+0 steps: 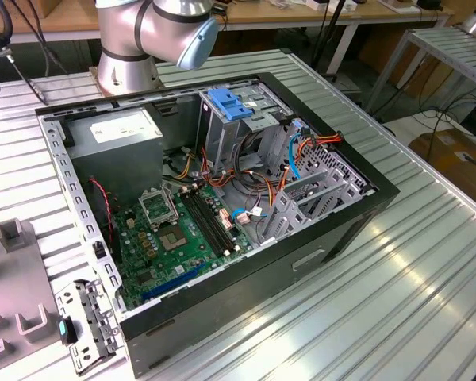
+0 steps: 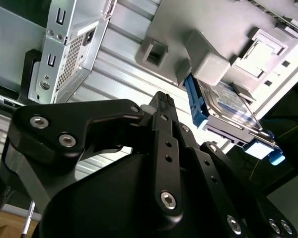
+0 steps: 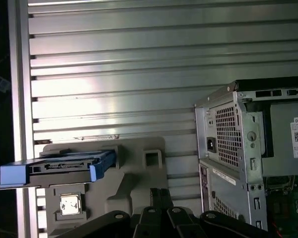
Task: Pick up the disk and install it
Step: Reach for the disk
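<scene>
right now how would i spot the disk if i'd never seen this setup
Start at the ribbed metal table and find the computer case; near it on the table sits a pale grey plastic holder. The disk rests in that holder: a flat dark rectangle edged by bright blue rails, the one blue-trimmed piece on the otherwise grey holder.

Bare table (image 3: 114, 74) between disk (image 3: 59, 167) and computer case (image 3: 233, 134) — grey holder (image 3: 139, 173) hugs disk.

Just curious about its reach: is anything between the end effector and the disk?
Nothing visible does. In both wrist views the disk lies in its grey holder, with open space between it and the end effector.
</scene>
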`<state>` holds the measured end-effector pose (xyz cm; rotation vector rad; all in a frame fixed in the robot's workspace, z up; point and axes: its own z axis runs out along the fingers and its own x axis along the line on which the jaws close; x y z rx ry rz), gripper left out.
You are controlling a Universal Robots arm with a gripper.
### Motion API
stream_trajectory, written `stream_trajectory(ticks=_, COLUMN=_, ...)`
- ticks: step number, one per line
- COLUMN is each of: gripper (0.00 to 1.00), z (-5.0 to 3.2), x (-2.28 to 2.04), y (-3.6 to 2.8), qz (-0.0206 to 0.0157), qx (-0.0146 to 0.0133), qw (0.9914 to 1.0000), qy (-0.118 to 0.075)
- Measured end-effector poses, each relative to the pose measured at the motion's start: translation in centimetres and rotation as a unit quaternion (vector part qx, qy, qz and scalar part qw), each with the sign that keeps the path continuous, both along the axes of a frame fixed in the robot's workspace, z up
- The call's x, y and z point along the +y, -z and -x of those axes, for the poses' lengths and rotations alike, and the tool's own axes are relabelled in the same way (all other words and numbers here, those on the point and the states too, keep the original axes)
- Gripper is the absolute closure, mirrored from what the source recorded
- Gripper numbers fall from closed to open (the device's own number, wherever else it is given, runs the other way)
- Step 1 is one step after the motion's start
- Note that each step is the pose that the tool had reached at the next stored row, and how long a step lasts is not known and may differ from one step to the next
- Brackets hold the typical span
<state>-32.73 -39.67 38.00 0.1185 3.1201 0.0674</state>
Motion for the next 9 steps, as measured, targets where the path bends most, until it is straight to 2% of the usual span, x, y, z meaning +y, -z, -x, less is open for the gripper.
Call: stream_trajectory(ticks=9, gripper=0.89, z=1.59, x=0.00, y=0.08, qz=0.0000, qx=0.0003, qw=1.00000, qy=0.000)
